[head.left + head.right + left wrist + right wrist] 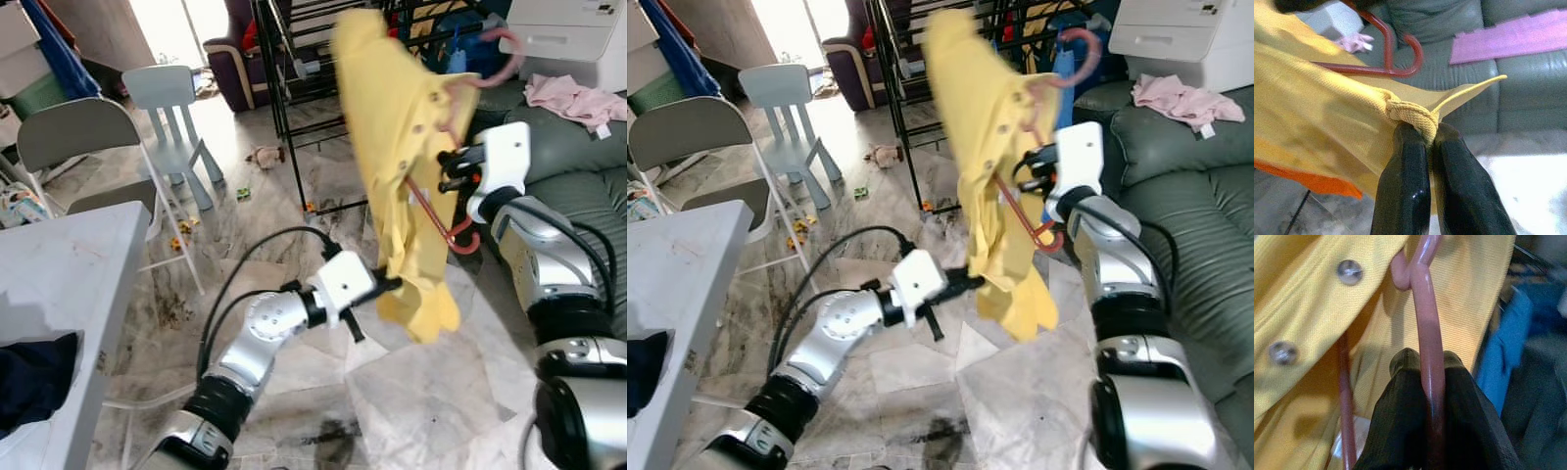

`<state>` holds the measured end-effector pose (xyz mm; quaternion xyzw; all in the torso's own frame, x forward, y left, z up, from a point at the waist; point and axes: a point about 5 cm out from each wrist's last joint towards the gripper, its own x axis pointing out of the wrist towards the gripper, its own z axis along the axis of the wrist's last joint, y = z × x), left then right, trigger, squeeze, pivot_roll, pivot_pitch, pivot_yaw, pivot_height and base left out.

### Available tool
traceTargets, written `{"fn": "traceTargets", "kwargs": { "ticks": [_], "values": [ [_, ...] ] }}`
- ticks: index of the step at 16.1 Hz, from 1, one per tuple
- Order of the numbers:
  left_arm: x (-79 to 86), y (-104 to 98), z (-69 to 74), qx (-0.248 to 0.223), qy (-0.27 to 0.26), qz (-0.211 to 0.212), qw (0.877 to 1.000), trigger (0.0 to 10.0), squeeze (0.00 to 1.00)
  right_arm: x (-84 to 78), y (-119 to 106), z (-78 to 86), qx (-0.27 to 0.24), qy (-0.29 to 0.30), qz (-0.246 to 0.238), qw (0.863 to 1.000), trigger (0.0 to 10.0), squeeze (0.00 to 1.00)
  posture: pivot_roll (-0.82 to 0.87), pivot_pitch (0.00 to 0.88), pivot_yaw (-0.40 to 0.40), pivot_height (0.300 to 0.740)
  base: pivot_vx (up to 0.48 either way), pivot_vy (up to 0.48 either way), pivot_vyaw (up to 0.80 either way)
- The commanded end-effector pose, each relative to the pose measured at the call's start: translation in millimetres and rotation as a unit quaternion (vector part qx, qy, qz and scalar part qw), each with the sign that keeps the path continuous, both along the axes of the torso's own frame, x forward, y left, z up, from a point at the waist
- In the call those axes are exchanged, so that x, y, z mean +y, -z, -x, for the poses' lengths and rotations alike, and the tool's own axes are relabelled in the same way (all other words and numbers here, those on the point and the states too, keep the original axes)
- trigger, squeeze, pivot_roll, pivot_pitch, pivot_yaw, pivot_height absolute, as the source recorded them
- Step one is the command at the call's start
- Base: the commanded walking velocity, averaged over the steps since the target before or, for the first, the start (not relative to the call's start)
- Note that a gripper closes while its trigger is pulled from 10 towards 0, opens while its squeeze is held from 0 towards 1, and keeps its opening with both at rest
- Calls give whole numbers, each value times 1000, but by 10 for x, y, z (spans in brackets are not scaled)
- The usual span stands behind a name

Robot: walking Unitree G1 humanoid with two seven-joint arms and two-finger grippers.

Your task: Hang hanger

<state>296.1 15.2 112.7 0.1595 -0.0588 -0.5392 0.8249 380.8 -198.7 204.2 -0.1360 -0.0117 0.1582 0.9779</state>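
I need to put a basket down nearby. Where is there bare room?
Bare tabletop on the white table beyond the dark cloth, and the marble floor between both arms. Crowded: toys around the folding chair and drying rack.

I'm looking into a lived-in home: dark green leather sofa (578, 186) at right, pale blue child's chair (176, 108) upper left, black metal drying rack (304, 59) behind.

The yellow shirt (397, 147) hides most of the hanger (460, 108).
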Motion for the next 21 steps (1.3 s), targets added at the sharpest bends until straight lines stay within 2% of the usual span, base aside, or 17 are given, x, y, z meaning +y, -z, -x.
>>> {"fn": "traceTargets", "kwargs": {
  "ticks": [1,2,4,5,7,9,10,11,13,16,18,21],
  "values": [
    [16,76,36,8,9,-23,1000,10000,0,105,3,27,-8,-35,45,998,10000,0,-184,0,130,740,0,0,0],
    [-2,77,52,13,10,-21,1000,10000,0,72,102,50,4,-29,90,996,10000,0,-185,0,128,740,0,0,0],
    [-32,88,50,18,3,-23,1000,10000,0,3,229,91,24,-30,123,992,10000,0,-185,0,126,740,0,0,0],
    [-45,125,47,35,-9,-21,999,10000,1000,-65,220,92,18,-15,139,990,10000,0,-185,0,126,740,0,0,0],
    [-58,145,75,34,2,-27,999,10000,1000,-123,178,86,3,-2,153,988,10000,0,-191,0,123,740,0,0,0],
    [-36,129,98,30,9,-30,999,10000,1000,-211,154,92,-26,12,201,979,10000,0,-189,0,118,740,0,0,0],
    [0,121,101,24,10,-36,999,10000,1000,-248,158,103,-31,16,201,979,10000,0,-186,0,114,740,0,0,0],
    [81,124,128,17,20,-54,998,10000,1000,-293,180,142,-44,8,229,972,10000,0,-180,0,108,740,0,0,0],
    [223,133,145,18,21,-71,997,10000,1000,-377,272,196,-35,3,251,967,10000,0,-180,0,108,740,0,0,0],
    [420,175,160,24,9,-91,996,10000,1000,-404,296,261,-47,-28,262,963,10000,0,-175,0,110,740,0,0,0],
    [562,105,52,-3,-32,-96,995,10000,1000,-376,308,362,-58,-88,282,953,10000,0,-175,0,112,740,0,0,0],
    [832,-92,-191,-42,-73,-119,989,10000,1000,-435,389,569,-57,-172,332,926,10000,0,-172,0,116,740,0,0,0]
  ]
}}
